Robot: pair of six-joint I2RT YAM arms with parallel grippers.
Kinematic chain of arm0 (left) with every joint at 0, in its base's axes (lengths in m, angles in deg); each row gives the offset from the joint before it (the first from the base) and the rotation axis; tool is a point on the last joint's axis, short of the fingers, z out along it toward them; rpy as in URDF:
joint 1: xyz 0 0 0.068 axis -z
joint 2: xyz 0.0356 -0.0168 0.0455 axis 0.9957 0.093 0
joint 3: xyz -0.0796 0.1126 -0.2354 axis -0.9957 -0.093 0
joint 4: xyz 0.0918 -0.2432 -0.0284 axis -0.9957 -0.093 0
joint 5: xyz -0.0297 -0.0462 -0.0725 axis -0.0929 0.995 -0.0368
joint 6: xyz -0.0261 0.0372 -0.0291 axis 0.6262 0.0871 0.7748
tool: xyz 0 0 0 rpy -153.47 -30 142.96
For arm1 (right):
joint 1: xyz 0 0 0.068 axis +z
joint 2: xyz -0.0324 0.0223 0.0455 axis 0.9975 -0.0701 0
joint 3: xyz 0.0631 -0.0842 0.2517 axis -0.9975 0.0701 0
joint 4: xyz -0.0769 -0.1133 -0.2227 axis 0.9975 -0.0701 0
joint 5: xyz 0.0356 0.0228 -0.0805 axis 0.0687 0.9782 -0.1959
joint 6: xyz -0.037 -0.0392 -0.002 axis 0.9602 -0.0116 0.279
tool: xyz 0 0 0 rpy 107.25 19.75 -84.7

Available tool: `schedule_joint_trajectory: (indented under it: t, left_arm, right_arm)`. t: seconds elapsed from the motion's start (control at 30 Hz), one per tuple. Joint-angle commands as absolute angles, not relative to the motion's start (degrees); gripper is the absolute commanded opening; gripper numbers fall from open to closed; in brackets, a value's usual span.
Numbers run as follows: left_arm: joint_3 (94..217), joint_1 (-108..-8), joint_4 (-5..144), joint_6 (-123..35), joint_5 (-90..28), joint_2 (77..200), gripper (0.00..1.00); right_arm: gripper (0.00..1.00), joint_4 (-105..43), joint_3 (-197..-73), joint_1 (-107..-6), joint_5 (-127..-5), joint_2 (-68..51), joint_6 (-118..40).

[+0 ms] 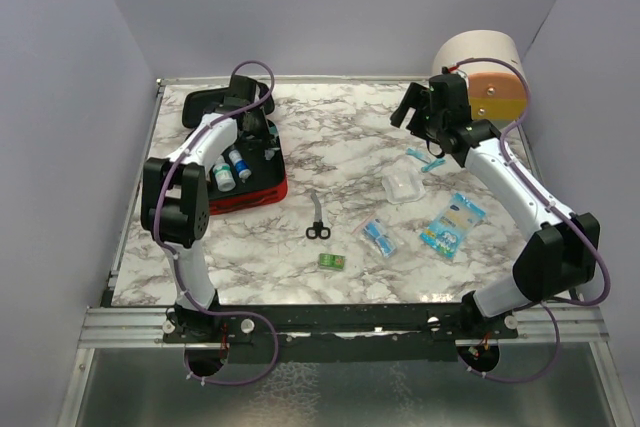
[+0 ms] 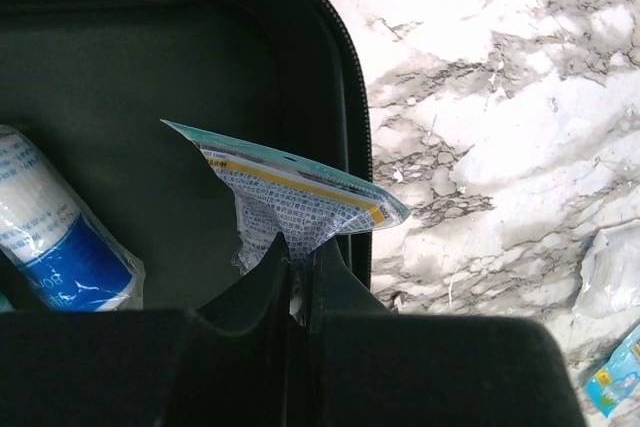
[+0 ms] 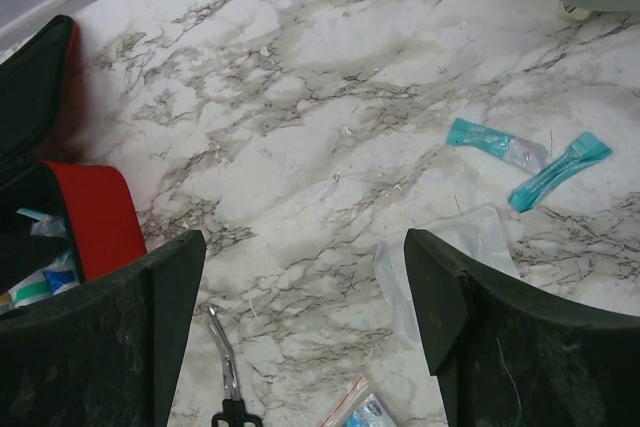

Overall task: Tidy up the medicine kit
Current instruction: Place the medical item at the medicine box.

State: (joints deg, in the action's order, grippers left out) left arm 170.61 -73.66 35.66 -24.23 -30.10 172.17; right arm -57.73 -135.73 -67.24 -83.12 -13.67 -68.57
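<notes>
We find the medicine kit (image 1: 258,193) lying open at the left rear of the marble surface (image 1: 340,147), with its lid laid back toward the far edge. The left pincer (image 2: 298,282) hangs directly over the kit's black interior, close to the right-hand zip rim. Its jaws are pressed together on one corner of a flat printed packet (image 2: 290,192), which projects beyond the fingertips until its tip crosses the rim line. A wrapped white-and-blue roll (image 2: 60,237) lies inside the kit, left of the packet and clear of it.

The right pincer (image 3: 305,332) is well apart from the kit, raised over the right rear of the surface near a round cream-and-orange container (image 1: 485,72). Its jaws stand wide apart and hold nothing. In the right wrist view the kit's red wall shows at the far left edge. Scissors (image 3: 228,392) lie on the surface between kit and pincer. A teal sachet (image 3: 495,142) and a teal stick pack (image 3: 558,169) lie to the right.
</notes>
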Motion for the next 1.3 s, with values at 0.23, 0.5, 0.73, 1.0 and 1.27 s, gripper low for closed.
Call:
schedule_joint_trajectory:
  t: [0.23, 0.5, 0.73, 1.0, 1.27]
  left_arm:
    - [168.0, -75.7, 36.6, -30.2, -34.4, 173.3, 0.00]
    - [167.2, -76.6, 34.3, -33.2, -36.9, 173.0, 0.00]
    - [164.6, -77.5, 33.5, -35.0, -37.6, 172.4, 0.00]
    - [162.6, -78.4, 32.5, -37.2, -39.0, 171.7, 0.00]
    - [162.9, -79.2, 29.7, -39.5, -40.3, 170.7, 0.00]
  right_arm:
    - [0.81, -59.4, -135.0, -67.4, -85.1, -11.8, -68.5]
    - [0.81, -59.5, -134.0, -67.3, -85.2, -10.6, -68.8]
    - [0.81, -59.4, -132.9, -67.3, -85.5, -9.2, -68.8]
    - [0.81, -59.4, -132.4, -67.4, -85.8, -8.4, -68.9]
    - [0.81, -58.8, -132.2, -67.4, -85.3, -8.7, -69.2]
